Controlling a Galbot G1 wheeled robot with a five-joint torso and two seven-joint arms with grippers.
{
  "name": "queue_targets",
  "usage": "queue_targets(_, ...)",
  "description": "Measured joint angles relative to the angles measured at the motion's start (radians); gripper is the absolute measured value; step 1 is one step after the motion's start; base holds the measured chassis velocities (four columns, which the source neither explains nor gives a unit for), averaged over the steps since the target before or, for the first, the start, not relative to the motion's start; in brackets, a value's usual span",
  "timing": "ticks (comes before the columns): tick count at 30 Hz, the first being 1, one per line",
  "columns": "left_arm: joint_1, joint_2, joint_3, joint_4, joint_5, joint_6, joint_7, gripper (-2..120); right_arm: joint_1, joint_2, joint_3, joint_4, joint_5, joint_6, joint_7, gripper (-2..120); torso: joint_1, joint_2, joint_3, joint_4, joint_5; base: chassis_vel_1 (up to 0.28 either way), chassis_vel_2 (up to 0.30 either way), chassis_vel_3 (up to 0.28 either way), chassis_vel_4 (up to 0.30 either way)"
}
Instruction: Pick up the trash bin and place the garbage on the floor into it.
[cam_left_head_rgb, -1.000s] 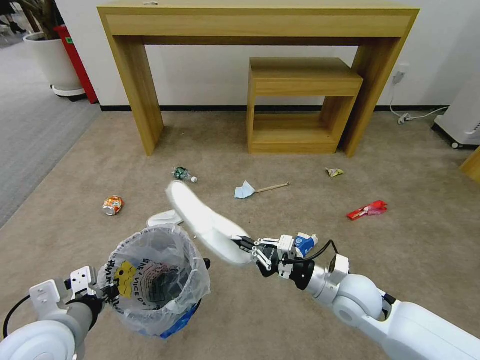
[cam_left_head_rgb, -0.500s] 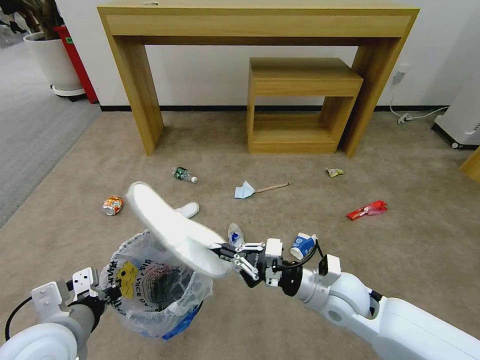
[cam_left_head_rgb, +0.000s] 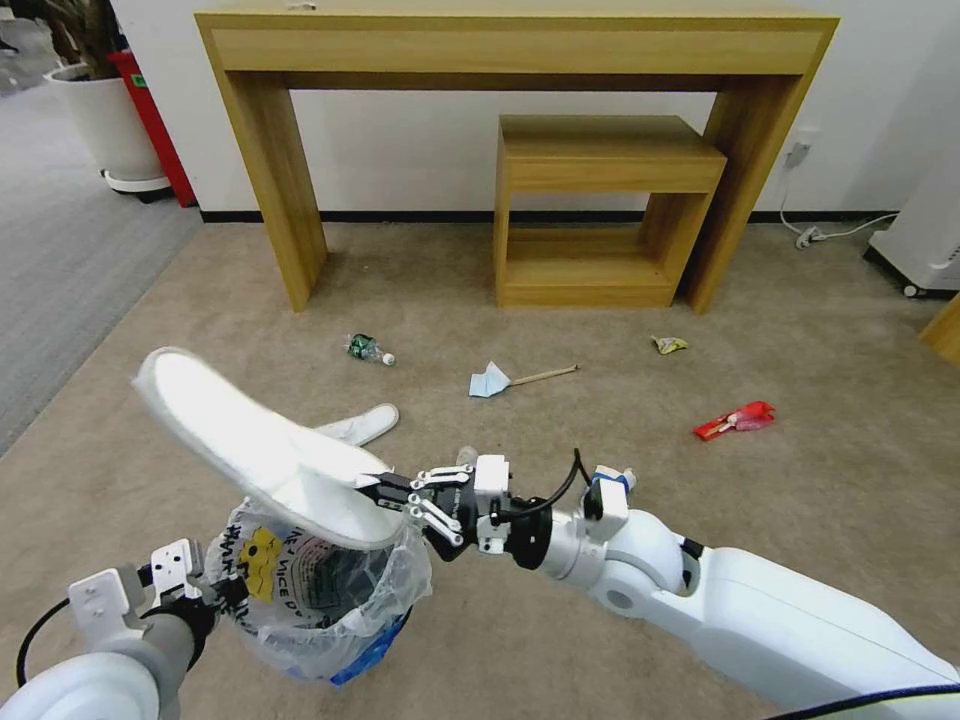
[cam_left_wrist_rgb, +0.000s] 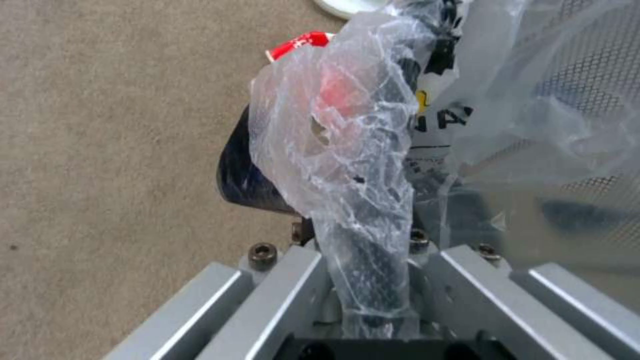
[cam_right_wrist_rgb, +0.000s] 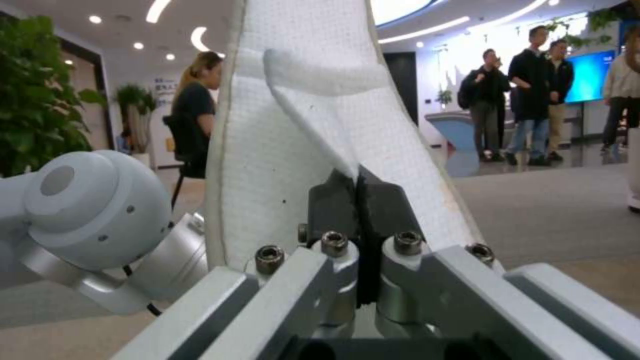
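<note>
My right gripper (cam_left_head_rgb: 385, 495) is shut on the upper of a white slipper (cam_left_head_rgb: 250, 440), which slants up and left above the trash bin (cam_left_head_rgb: 320, 600). The right wrist view shows the fingers (cam_right_wrist_rgb: 333, 200) pinching the slipper (cam_right_wrist_rgb: 300, 125). My left gripper (cam_left_head_rgb: 215, 590) is shut on the bin's near-left rim (cam_left_wrist_rgb: 373, 240), through its crinkled plastic liner. More garbage lies on the beige floor (cam_left_head_rgb: 600, 390): a second slipper (cam_left_head_rgb: 360, 425), a green-label bottle (cam_left_head_rgb: 368, 348), a blue mask (cam_left_head_rgb: 488, 381) with a wooden stick (cam_left_head_rgb: 545, 376), a red packet (cam_left_head_rgb: 735, 420). A paper cup (cam_left_head_rgb: 610, 475) peeks from behind my right arm.
A tall wooden table (cam_left_head_rgb: 515, 45) and a low wooden stool (cam_left_head_rgb: 600, 200) stand against the far wall. A yellow wrapper (cam_left_head_rgb: 668, 344) lies near the table's right leg. A white planter (cam_left_head_rgb: 105, 120) is at the far left and a white appliance (cam_left_head_rgb: 925, 240) at the right.
My right arm has swung left with the slipper, from beside the bin to over its mouth. The bin and left gripper have stayed nearly still.
</note>
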Motion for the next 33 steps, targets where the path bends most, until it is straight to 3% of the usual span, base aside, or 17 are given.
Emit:
queue_targets(19,-0.001,-0.003,-0.004,-0.016,-0.006,0.0,0.002,1,0.053,0.106,-0.143,-0.106,-0.008,0.022,-0.004,0,0.0,0.0,0.0,0.0,0.0,0.0,0.0,0.0,0.0)
queue_targets(33,0.019,-0.01,-0.002,-0.047,-0.006,0.0,0.003,1,0.067,0.153,-0.186,-0.162,-0.02,0.038,-0.012,0,0.0,0.0,0.0,0.0,0.0,0.0,0.0,0.0,0.0)
